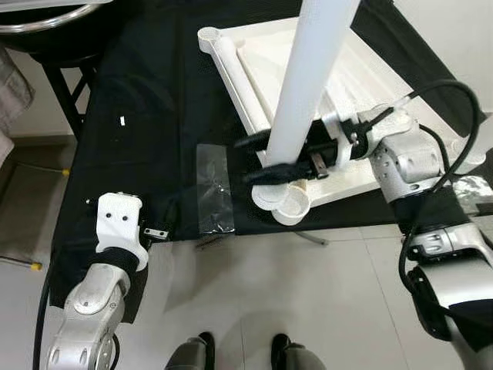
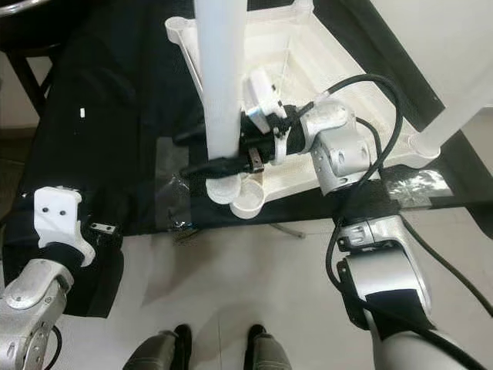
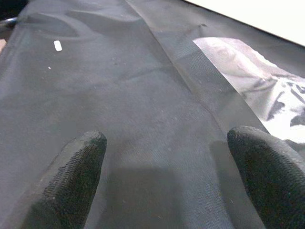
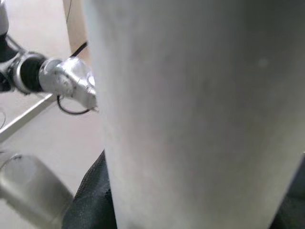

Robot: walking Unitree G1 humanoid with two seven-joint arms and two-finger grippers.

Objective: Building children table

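Right tool [image 1: 276, 158] pinches the white leg [image 1: 312, 77] upright at the tabletop's front edge; keep it plumb over the corner socket [image 1: 286, 202] when seating.

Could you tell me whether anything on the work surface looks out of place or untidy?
Yes: a crumpled clear plastic sheet lies on the black cloth near the tabletop's corner socket, where the right gripper holds the white leg upright. It looks like leftover packaging.

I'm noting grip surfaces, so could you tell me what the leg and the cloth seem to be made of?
Leg: likely plastic, a smooth matte white tube with no grain. Cloth: woven black fabric, with wrinkles and a fine weave in the left wrist view.
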